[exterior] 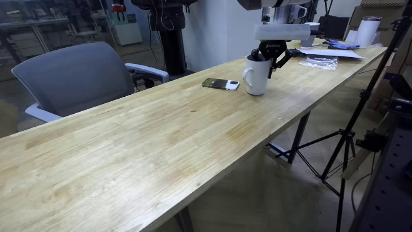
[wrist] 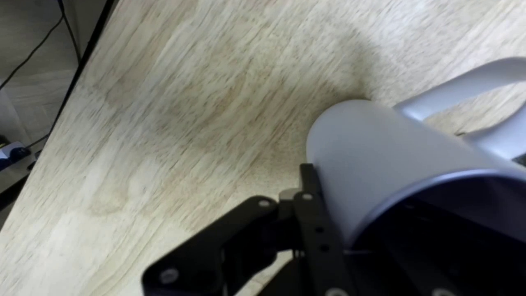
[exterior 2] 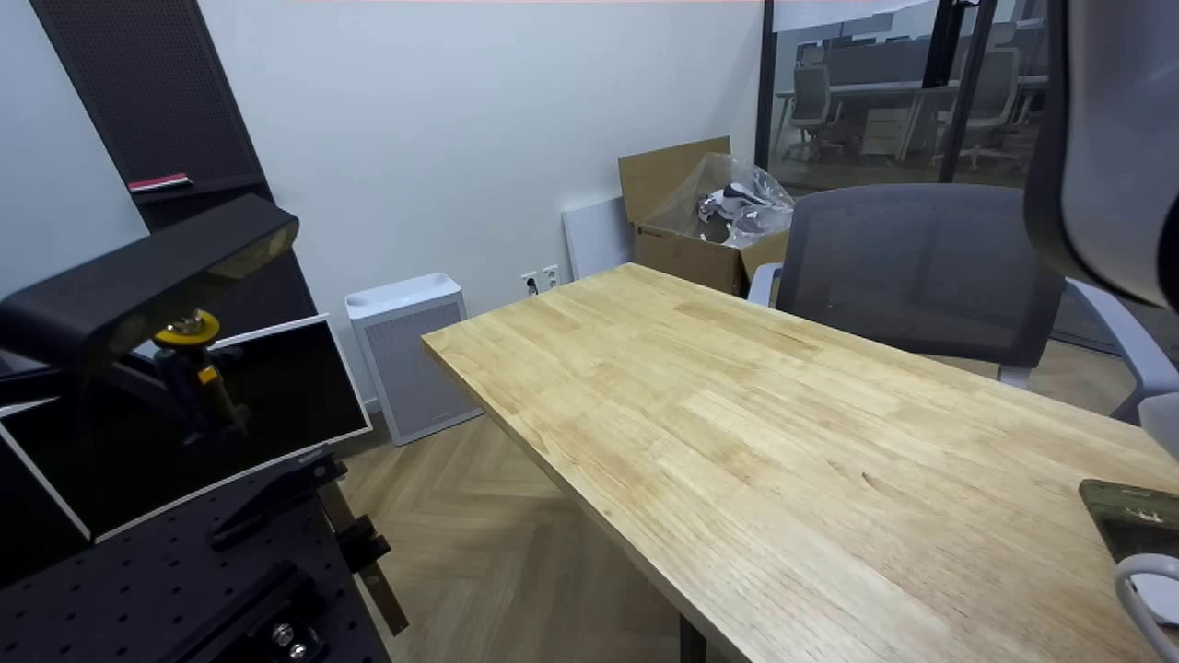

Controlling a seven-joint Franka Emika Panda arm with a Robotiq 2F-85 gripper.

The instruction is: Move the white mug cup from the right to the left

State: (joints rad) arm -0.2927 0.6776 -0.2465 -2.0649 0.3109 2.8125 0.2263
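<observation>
Black two-finger gripper (exterior: 269, 66) pinched tight on the wall of the tall white cylindrical mug (exterior: 257, 79). In the wrist view one black finger (wrist: 309, 181) lies along the mug's outside; the other goes down into its dark inside. Mug upright, base on the pale wood-plank table (exterior: 161, 129), side handle (exterior: 246, 78) toward the flat phone with olive-green, black and white back (exterior: 220, 83), which is just beside the mug, apart from it. Past the mug, opposite side from the phone, in an exterior view: crinkled clear plastic bag (exterior: 320, 62), flat white sheet (exterior: 338, 53), blue-purple glove (exterior: 342, 45), white-topped grey cup (exterior: 308, 42), tall white cylindrical tumbler (exterior: 368, 32). Grey mesh-back office chair (exterior: 74, 77) on the mug's phone side, well apart.
</observation>
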